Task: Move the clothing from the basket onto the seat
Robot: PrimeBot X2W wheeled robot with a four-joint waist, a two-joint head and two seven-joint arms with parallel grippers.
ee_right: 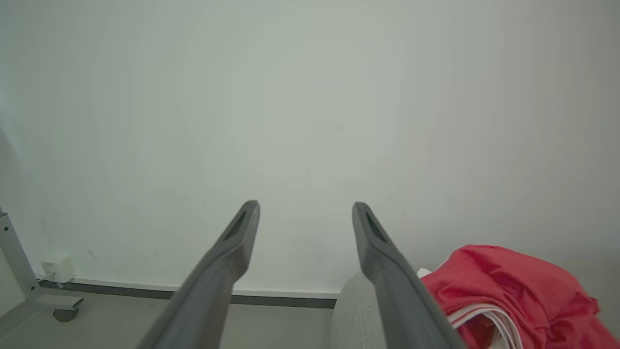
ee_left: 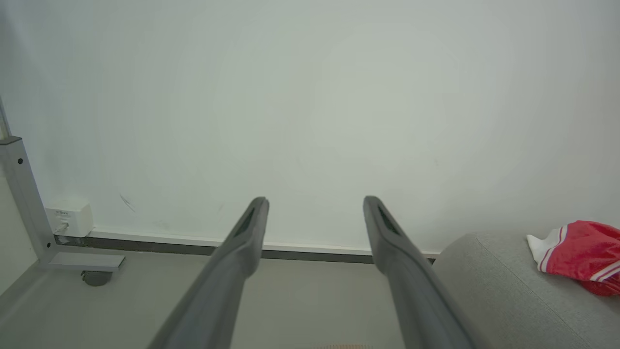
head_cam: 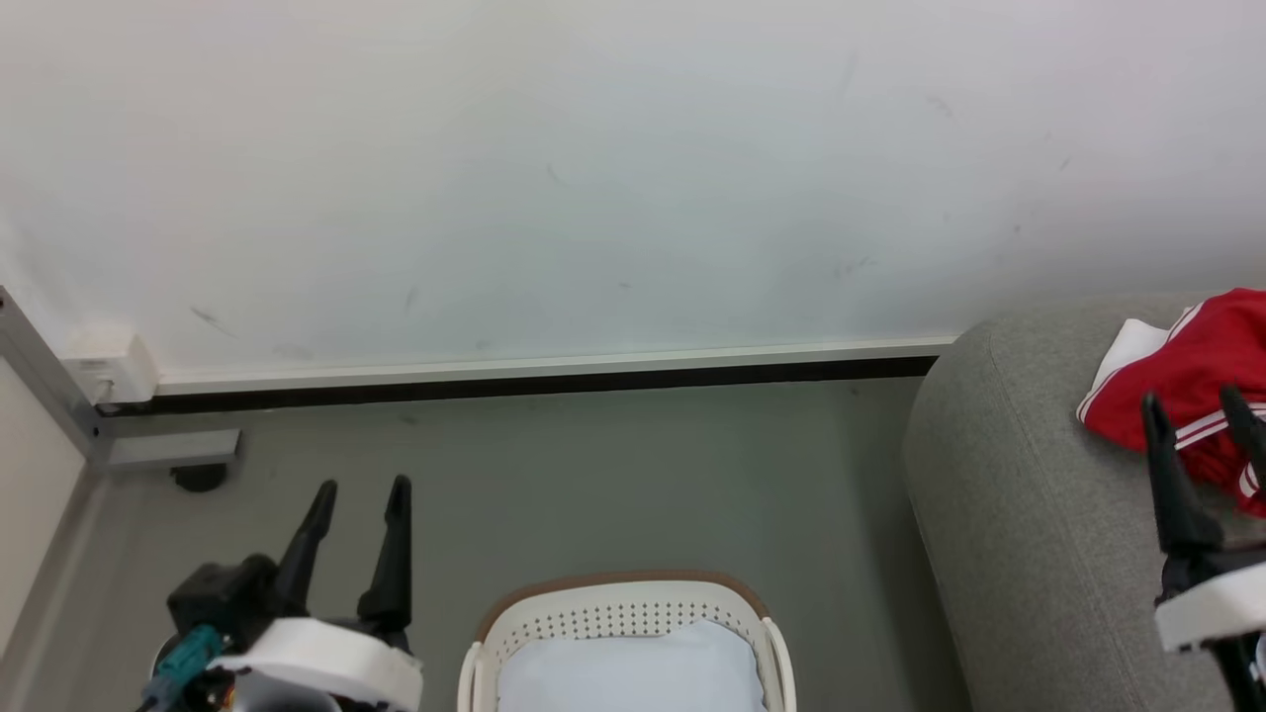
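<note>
The grey floor carried the basket, the seat to its right and a grey frame foot by the wall; the clothing lay crumpled on the seat; a pale cloth lay in the basket.

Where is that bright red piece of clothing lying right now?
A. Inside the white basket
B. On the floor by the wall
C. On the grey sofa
C: the red clothing lies crumpled on top of the grey sofa, while the basket on the floor holds a pale cloth.
</note>
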